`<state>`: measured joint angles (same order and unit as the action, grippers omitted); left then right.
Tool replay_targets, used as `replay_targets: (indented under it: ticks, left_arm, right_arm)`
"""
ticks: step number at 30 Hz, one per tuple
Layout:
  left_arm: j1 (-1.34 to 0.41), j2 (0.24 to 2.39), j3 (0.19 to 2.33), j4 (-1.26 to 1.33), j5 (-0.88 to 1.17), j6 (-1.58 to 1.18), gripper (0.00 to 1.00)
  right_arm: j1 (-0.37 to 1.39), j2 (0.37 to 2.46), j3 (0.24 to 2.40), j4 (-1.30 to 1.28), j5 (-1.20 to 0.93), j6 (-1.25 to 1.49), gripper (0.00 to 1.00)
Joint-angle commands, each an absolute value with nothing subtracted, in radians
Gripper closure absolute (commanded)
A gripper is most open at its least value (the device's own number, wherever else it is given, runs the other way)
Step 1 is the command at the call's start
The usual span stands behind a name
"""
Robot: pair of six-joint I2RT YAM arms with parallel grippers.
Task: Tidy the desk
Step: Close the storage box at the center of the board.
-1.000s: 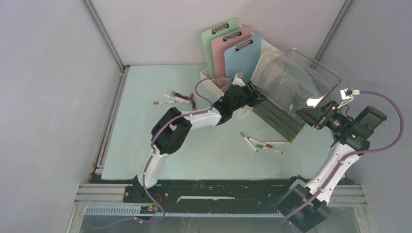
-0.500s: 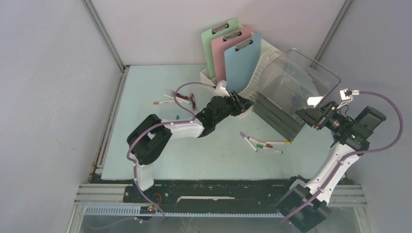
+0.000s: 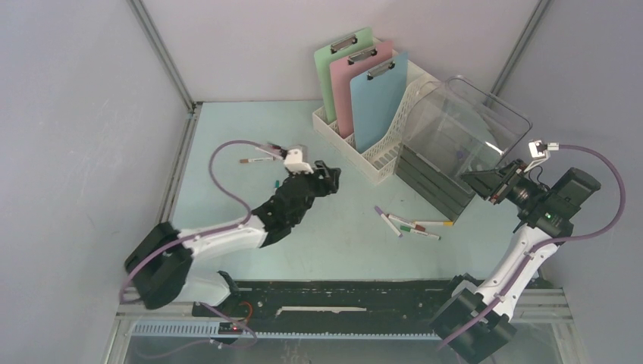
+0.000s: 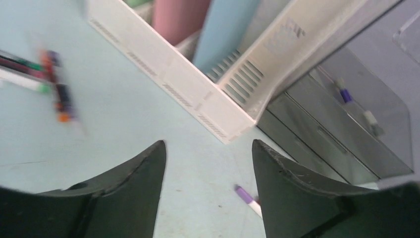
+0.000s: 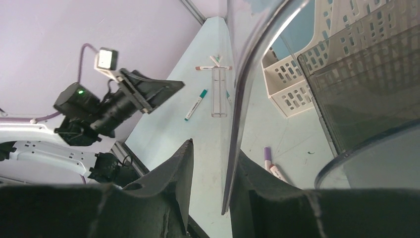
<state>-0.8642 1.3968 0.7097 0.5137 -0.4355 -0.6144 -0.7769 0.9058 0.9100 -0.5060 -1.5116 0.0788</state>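
The pale mint-blue desk [image 3: 349, 246] holds loose markers: one group at the far left [image 3: 274, 152], a single green one [image 3: 277, 183], and a group right of centre [image 3: 409, 224]. My left gripper [image 3: 327, 177] is open and empty above the middle of the desk, apart from the white file rack [image 3: 364, 148]. In the left wrist view its jaws [image 4: 208, 148] stand wide apart over bare desk, with a purple marker [image 4: 245, 195] beside the right finger. My right gripper [image 3: 485, 182] is shut on the edge of the tilted clear bin [image 3: 470, 125]; the right wrist view shows that clear wall [image 5: 233, 148] between its fingers.
The file rack holds green, pink and blue clipboards [image 3: 375, 91] upright. A dark grey drawer unit [image 3: 436, 182] lies under the clear bin and also shows in the left wrist view [image 4: 322, 134]. Walls close in on both sides.
My left arm has pulled back from the file rack, toward the left and the near edge, its gripper now over the middle of the desk. The right arm and bin have stayed still.
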Motion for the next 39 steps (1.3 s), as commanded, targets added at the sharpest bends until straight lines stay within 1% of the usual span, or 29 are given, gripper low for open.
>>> replay_targets:
  ticks: [1,3,4,6,10,13,21,30,39]
  left_arm:
    - [-0.872,1.193,0.603,0.481,-0.699,-0.414,0.22]
    - [-0.871,1.116,0.537,0.478,-0.763,-0.416,0.02]
    - [-0.868,1.080,0.499,0.482,-0.770,-0.418,0.00]
    - [-0.862,1.008,0.428,0.504,-0.740,-0.421,0.00]
    - [-0.838,0.896,0.283,0.619,-0.568,-0.408,0.00]
    - [-0.826,0.844,0.237,0.632,-0.476,-0.397,0.00]
    - [-0.805,0.806,0.222,0.631,-0.297,-0.410,0.00]
    - [-0.749,0.814,0.231,0.657,-0.120,-0.579,0.00]
    - [-0.737,0.863,0.250,0.674,-0.044,-0.689,0.00]
  right_arm:
    - [-0.775,0.886,0.907,-0.435,-1.701,0.123,0.62]
    - [-0.784,0.887,0.904,-0.428,-1.698,0.123,0.61]
    - [-0.787,0.889,0.900,-0.422,-1.698,0.123,0.61]
    - [-0.792,0.892,0.899,-0.416,-1.699,0.119,0.61]
    - [-0.794,0.901,0.899,-0.411,-1.688,0.107,0.61]
    - [-0.796,0.905,0.899,-0.406,-1.681,0.102,0.61]
    - [-0.802,0.894,0.889,-0.402,-1.667,0.083,0.59]
    - [-0.796,0.879,0.887,-0.409,-1.624,0.078,0.59]
    - [-0.764,0.869,0.887,-0.419,-1.591,0.069,0.59]
